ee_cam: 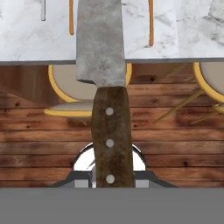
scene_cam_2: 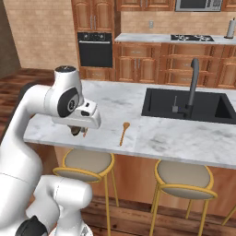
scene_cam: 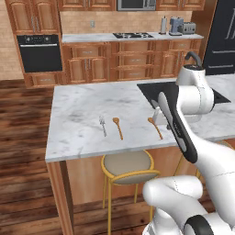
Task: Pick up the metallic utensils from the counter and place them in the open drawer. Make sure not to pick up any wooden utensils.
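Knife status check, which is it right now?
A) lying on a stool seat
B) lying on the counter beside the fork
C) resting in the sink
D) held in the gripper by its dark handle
D: in the hand view the gripper is closed around the knife at its dark riveted handle, the blade pointing away over the counter edge, while the fork lies on the marble.

You're looking at the fork (scene_cam: 102,124) lying on the counter (scene_cam: 82,105), with one wooden spoon (scene_cam: 118,127) just beside it at 3 o'clock and the other (scene_cam: 155,127) further out at 3. The sink (scene_cam: 153,92) is sitting at 2 o'clock, stools (scene_cam: 128,167) tucked under the near edge.
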Motion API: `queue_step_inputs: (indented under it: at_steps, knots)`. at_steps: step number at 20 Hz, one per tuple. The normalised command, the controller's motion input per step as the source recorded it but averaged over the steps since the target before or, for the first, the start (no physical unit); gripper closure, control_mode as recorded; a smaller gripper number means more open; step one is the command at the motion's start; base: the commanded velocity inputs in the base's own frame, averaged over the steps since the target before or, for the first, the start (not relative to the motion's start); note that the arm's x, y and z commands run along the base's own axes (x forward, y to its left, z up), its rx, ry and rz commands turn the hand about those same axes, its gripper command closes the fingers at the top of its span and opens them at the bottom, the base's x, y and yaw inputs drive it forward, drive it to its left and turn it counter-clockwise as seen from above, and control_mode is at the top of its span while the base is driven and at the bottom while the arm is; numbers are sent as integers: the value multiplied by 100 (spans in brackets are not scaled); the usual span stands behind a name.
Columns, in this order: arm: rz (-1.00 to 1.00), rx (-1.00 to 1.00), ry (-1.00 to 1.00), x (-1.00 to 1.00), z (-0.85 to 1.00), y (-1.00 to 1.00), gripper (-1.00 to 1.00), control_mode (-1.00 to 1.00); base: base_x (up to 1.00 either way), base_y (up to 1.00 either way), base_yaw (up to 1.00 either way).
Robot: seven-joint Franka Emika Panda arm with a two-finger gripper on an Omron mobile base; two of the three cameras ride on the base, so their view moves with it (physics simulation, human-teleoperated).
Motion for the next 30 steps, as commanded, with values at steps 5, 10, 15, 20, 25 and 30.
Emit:
queue_step_inputs:
  at_steps: [5,10,15,20,25,30]
  knots:
    - [0,0,0,0,0,0,100,-100,0,0,0]
    - [0,0,0,-1,0,0,100,100,-8,0,0]
    - [0,0,0,0,0,0,100,100,-93,55,-4]
    - [0,0,0,0,0,0,100,100,-60,100,-24]
    - [0,0,0,0,0,0,100,100,-8,100,-44]
    - [0,0,0,0,0,0,100,100,6,100,-38]
